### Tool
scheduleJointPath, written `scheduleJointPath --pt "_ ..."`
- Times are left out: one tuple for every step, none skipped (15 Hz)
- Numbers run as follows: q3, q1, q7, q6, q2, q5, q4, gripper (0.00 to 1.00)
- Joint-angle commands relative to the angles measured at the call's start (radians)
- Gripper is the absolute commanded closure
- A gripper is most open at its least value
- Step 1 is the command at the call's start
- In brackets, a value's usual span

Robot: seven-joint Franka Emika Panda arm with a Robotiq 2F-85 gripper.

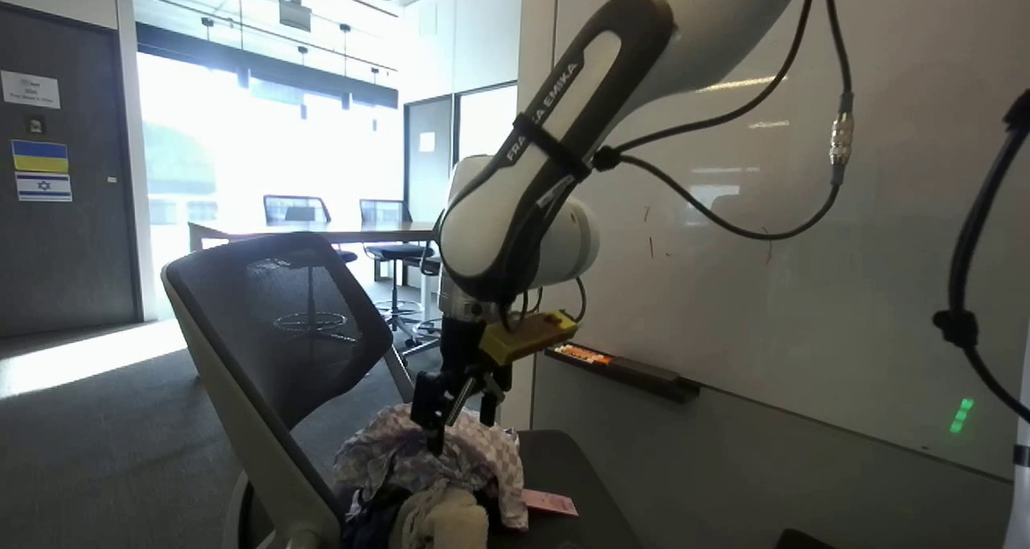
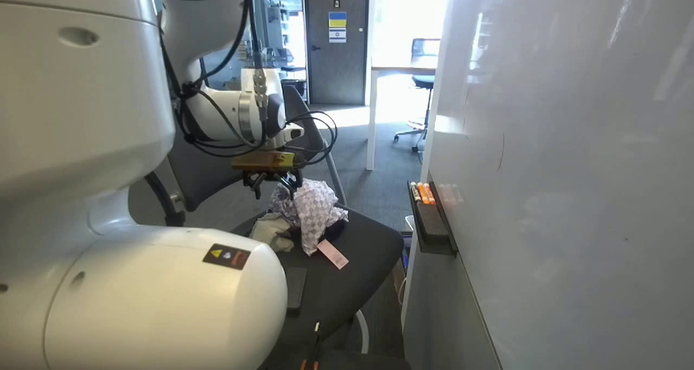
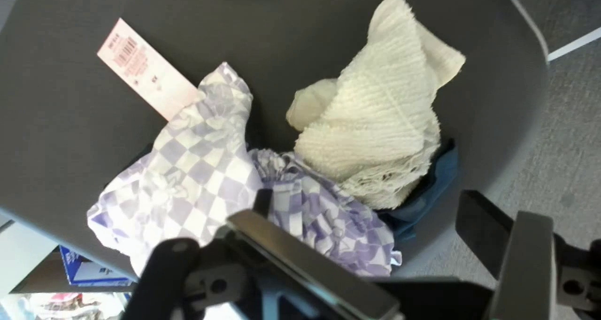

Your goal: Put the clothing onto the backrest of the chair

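A purple-and-white checked garment [image 1: 487, 452] lies crumpled on the chair seat [image 1: 567, 468]; it shows also in an exterior view [image 2: 314, 210] and the wrist view [image 3: 202, 170]. A pink tag [image 3: 148, 71] sticks out of it. A cream cloth [image 3: 375, 123] and a dark blue cloth [image 3: 439, 184] lie against it. The mesh backrest [image 1: 273, 315] stands bare behind the pile; the arm partly hides it in an exterior view [image 2: 203, 177]. My gripper [image 1: 463, 424] points down over the checked garment, fingers wide apart [image 3: 371, 231], holding nothing. I cannot tell if the fingertips touch the cloth.
A whiteboard [image 2: 542, 142] with a marker tray [image 2: 434, 223] stands beside the chair. A dark flat block [image 2: 295, 286] lies on the seat. A blue box [image 3: 89, 268] is on the floor past the seat edge. A table [image 1: 362, 231] and chairs are farther back.
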Motion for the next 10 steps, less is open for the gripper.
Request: scheduleJointPath --pt "-0.055 0.007 0.005 0.247 0.143 -0.140 0.035 0.00" --pt "-0.094 0.026 0.024 0.294 0.174 -0.211 0.046 0.00" --pt "-0.123 0.037 0.022 0.337 0.207 -0.240 0.057 0.00" --pt "-0.154 0.052 0.029 0.382 0.238 -0.264 0.065 0.00" --pt "-0.180 0.066 0.026 0.416 0.266 -0.275 0.071 0.00" --pt "-0.226 0.092 0.054 0.456 0.296 -0.327 0.079 0.00" --pt "-0.258 0.113 0.058 0.490 0.319 -0.338 0.084 0.00" --pt "-0.271 0.123 0.063 0.505 0.336 -0.333 0.088 0.00" --pt "-0.276 0.127 0.065 0.511 0.349 -0.321 0.090 0.25" --pt "-0.278 0.131 0.063 0.521 0.360 -0.311 0.091 0.26"
